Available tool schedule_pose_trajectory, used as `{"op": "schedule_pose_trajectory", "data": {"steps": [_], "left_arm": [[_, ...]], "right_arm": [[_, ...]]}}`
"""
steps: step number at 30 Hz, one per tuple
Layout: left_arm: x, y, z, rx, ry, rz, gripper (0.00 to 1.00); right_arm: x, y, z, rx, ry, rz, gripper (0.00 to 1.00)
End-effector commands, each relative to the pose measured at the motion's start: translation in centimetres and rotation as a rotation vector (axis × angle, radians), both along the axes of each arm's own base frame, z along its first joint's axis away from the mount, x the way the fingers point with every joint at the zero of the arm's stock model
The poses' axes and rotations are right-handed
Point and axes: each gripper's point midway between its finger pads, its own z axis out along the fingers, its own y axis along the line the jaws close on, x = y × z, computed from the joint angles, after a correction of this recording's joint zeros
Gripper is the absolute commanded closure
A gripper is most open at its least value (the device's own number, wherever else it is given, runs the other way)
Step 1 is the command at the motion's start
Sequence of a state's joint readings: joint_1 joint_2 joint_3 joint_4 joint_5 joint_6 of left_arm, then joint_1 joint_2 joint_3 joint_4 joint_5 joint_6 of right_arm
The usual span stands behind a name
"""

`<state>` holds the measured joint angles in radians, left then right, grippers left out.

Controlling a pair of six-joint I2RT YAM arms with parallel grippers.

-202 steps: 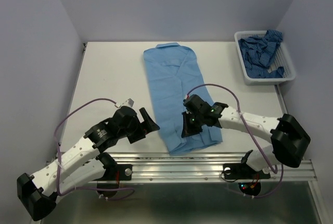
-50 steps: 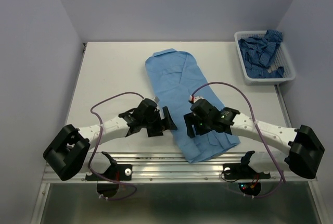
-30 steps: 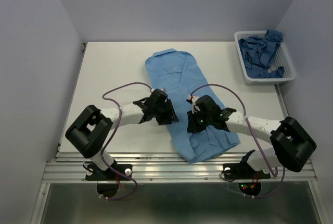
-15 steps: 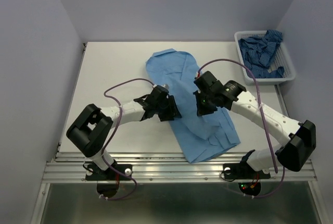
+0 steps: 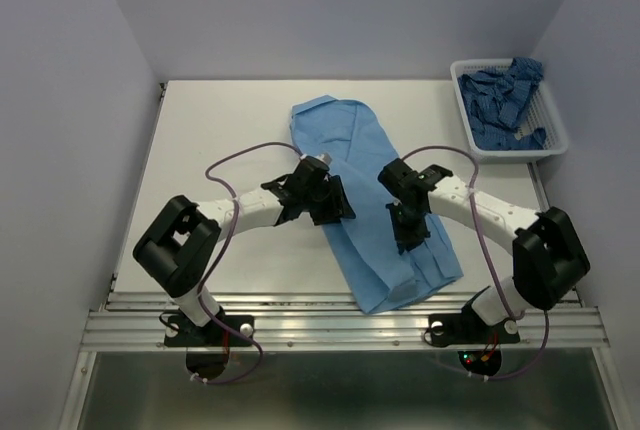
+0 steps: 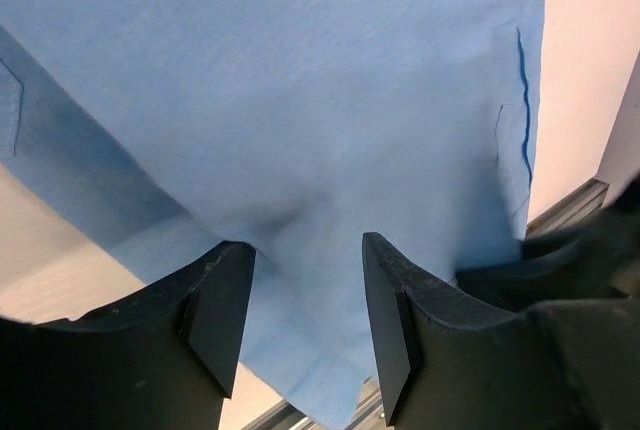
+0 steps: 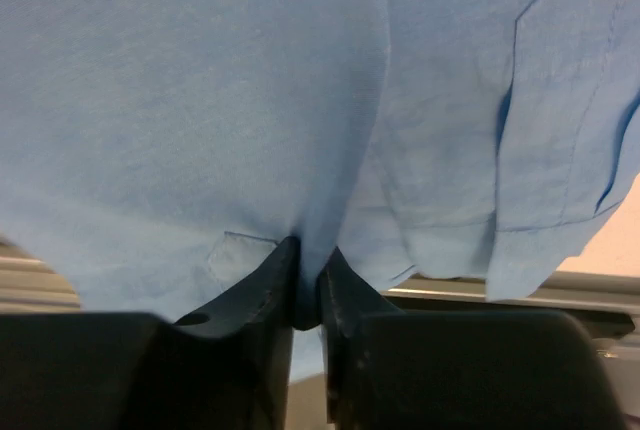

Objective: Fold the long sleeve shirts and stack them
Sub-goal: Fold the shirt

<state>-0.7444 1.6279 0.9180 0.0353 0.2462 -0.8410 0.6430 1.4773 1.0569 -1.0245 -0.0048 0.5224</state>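
The light sky-blue long sleeve shirt [image 5: 345,145] lies slantwise across the middle of the table, narrow and smooth-faced. At its left edge my left gripper [image 5: 335,205] hovers low and open. In the left wrist view, the left gripper [image 6: 305,290] has the blue cloth [image 6: 300,80] under and between its spread fingers. My right gripper [image 5: 408,238] sits on the shirt's lower half. The right wrist view shows the right gripper [image 7: 310,280] shut on a pinched ridge of the cloth [image 7: 200,100]. A darker patterned shirt [image 5: 500,95] lies crumpled in the basket.
The white mesh basket [image 5: 552,140] stands at the back right corner. A metal rail [image 5: 300,315] runs along the near table edge, just below the shirt's hem. White table [image 5: 210,140] surrounds the shirt on the left and far side.
My right gripper closed on the cloth, lifted it toward the back, then came down nearer with it. The collar and placket no longer show. The left gripper shifted slightly right.
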Motion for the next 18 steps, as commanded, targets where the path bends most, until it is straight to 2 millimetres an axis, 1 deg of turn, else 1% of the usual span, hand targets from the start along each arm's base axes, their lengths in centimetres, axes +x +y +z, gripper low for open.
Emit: {"op": "schedule_pose_trajectory", "data": {"steps": [1,2,3,4,5,7,9,11,12,14,15,16,17,18], "left_arm": [[0.9,-0.9,1.1,-0.007,-0.034,-0.03,0.42],[1.0,-0.9,1.3,-0.004,-0.041,-0.032,0.42],[1.2,-1.0,1.6,-0.004,-0.045,-0.031,0.42],[1.3,-1.1,1.8,-0.003,-0.053,-0.03,0.42],[1.8,-1.1,2.3,-0.002,-0.073,-0.022,0.42],[1.9,-0.7,2.1,0.03,-0.069,-0.015,0.42],[2.5,-0.4,2.3,0.061,-0.081,-0.002,0.41],[2.8,-0.4,2.2,0.072,-0.085,0.003,0.41],[2.9,-0.5,2.3,0.072,-0.087,0.0,0.41],[3.2,-0.6,1.8,0.093,-0.074,-0.007,0.41],[3.4,-0.3,1.5,0.119,-0.07,-0.005,0.41],[3.6,0.1,1.5,0.148,-0.073,0.004,0.41],[4.2,0.8,1.7,0.186,-0.092,0.04,0.41],[4.0,1.3,2.0,0.208,-0.089,0.044,0.41]], "right_arm": [[-0.1,-0.5,-2.3,-0.032,0.045,0.012,0.45],[0.5,-0.9,-2.3,-0.064,0.02,0.0,0.36],[0.9,-0.8,-1.8,-0.059,-0.005,-0.003,0.28],[1.4,-0.5,-1.2,-0.047,-0.03,-0.003,0.28],[2.2,-0.2,0.3,-0.02,-0.086,-0.007,0.27],[3.2,-0.3,1.9,-0.013,-0.157,-0.022,0.24],[3.3,-0.1,3.5,0.03,-0.2,-0.029,0.24],[2.5,0.1,3.8,0.06,-0.186,-0.03,0.23],[1.9,-0.6,3.3,0.044,-0.162,-0.046,0.21],[1.4,-2.0,3.1,-0.003,-0.18,-0.078,0.19],[1.0,-3.0,2.6,-0.034,-0.172,-0.104,0.16],[0.7,-3.4,2.7,-0.039,-0.18,-0.112,0.14],[0.5,-3.7,2.6,-0.037,-0.173,-0.132,0.11],[0.0,-3.9,2.1,-0.038,-0.158,-0.133,0.11]]}}
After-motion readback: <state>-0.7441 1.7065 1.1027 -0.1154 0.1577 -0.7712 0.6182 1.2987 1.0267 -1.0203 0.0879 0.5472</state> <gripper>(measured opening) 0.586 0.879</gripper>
